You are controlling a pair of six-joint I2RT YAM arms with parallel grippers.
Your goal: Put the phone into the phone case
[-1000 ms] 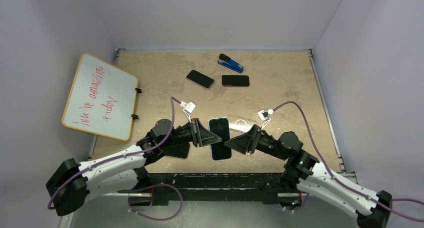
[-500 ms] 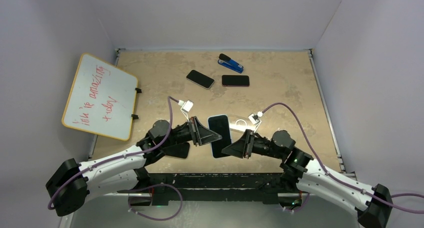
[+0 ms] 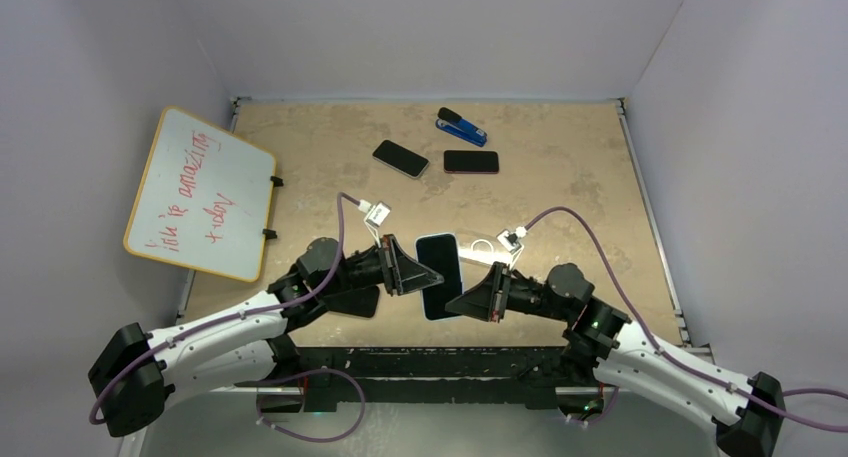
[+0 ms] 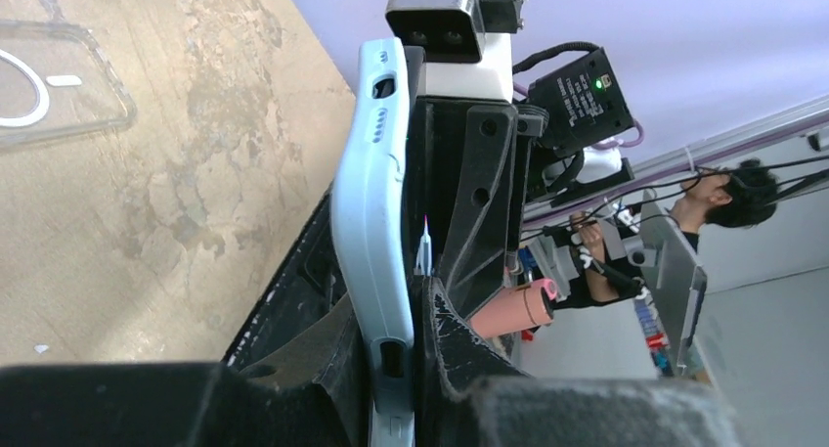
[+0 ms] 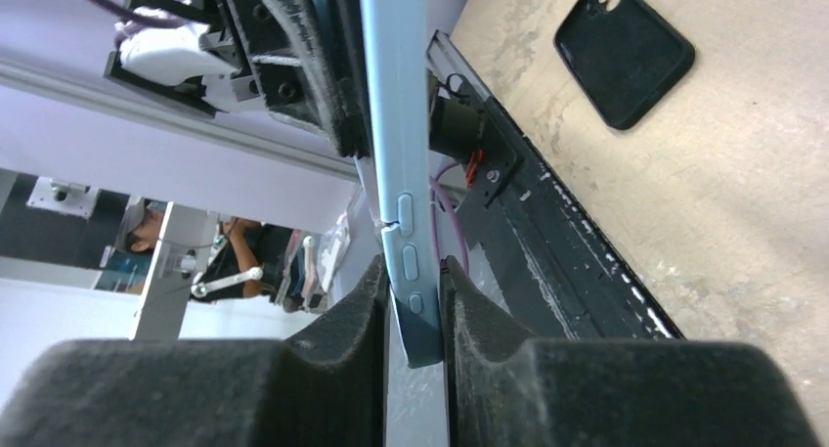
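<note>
Overhead the light is soft and even, falling from above. The table [image 3: 560, 177] reads bright tan with only faint, fuzzy shadows under my arms, and the whiteboard [image 3: 200, 192] shows no glare. That view is sharp from edge to edge.

Through my left wrist camera, the left gripper [image 4: 396, 344] is a dark, unfocused mass at the bottom, while the phone [image 4: 371, 222] edge is crisp with a mild sheen. Through my right wrist camera, the right gripper [image 5: 415, 286] pads are black and blurred up close, and the table's grain stays sharp.
</note>
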